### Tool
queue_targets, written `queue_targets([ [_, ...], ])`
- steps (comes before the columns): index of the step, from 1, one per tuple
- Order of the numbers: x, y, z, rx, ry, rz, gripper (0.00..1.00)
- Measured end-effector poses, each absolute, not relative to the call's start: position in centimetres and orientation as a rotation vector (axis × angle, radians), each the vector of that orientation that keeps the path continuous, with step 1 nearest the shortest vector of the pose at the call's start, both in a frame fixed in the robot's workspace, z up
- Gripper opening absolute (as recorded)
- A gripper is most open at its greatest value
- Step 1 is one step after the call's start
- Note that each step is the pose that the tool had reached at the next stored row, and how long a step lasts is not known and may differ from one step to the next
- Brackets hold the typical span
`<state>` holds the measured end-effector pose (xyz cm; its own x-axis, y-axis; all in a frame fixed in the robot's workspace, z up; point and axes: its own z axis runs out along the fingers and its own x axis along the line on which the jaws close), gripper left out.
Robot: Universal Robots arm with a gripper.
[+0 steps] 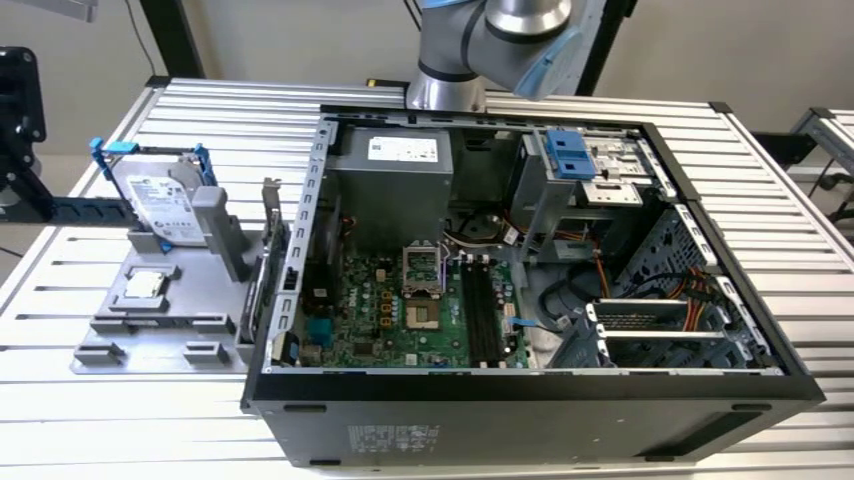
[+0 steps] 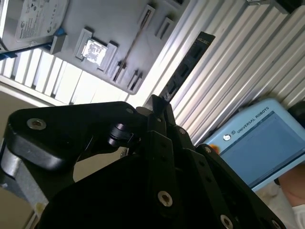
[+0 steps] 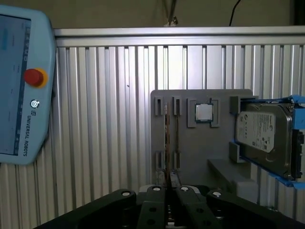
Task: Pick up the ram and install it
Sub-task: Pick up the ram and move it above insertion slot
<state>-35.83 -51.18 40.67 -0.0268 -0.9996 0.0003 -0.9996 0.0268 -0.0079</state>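
My gripper (image 2: 159, 106) holds the ram (image 2: 187, 64) between closed fingers above the table (image 2: 228, 62). I judge this the carry stage, needing square alignment with the slots (image 1: 477, 305).

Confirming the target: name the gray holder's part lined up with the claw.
The ram, the thin stick standing on edge, straight ahead of the claw; the square chip and blue-framed hard drive sit aside.

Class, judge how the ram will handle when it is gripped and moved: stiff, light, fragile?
Likely stiff: the ram juts straight from the end effector without sagging. Probably light, being thin edge-on. Its exposed chips suggest fragility.
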Motion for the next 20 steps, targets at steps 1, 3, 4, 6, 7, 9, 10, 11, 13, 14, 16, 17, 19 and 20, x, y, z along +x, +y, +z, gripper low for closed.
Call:
queue_targets([
  [1, -35.7, -51.1, 40.7, -2.188, 2.247, -0.009, 0.0],
  [3, -35.5, -51.0, 40.7, -2.188, 2.247, -0.009, 0.0],
  [4, -35.4, -51.0, 40.7, -2.189, 2.246, -0.009, 0.0],
  [6, -35.2, -50.9, 40.7, -2.189, 2.246, -0.009, 0.0],
  [7, -35.1, -50.9, 40.7, -2.19, 2.245, -0.009, 0.0],
  [9, -34.9, -50.8, 40.7, -2.19, 2.245, -0.009, 0.0],
  [10, -34.8, -50.7, 40.7, -2.19, 2.245, -0.009, 0.0],
  [11, -34.7, -50.7, 40.7, -2.191, 2.244, -0.009, 0.0],
  [13, -34.5, -50.6, 40.7, -2.191, 2.244, -0.009, 0.0],
  [14, -34.4, -50.6, 40.7, -2.191, 2.244, -0.009, 0.0],
  [16, -34.1, -50.5, 40.7, -2.192, 2.244, -0.009, 0.0],
  [17, -34.0, -50.5, 40.7, -2.192, 2.243, -0.009, 0.0],
  [19, -33.8, -50.5, 40.7, -2.192, 2.243, -0.009, 0.0],
  [20, -33.7, -50.4, 40.7, -2.192, 2.243, -0.009, 0.0],
])
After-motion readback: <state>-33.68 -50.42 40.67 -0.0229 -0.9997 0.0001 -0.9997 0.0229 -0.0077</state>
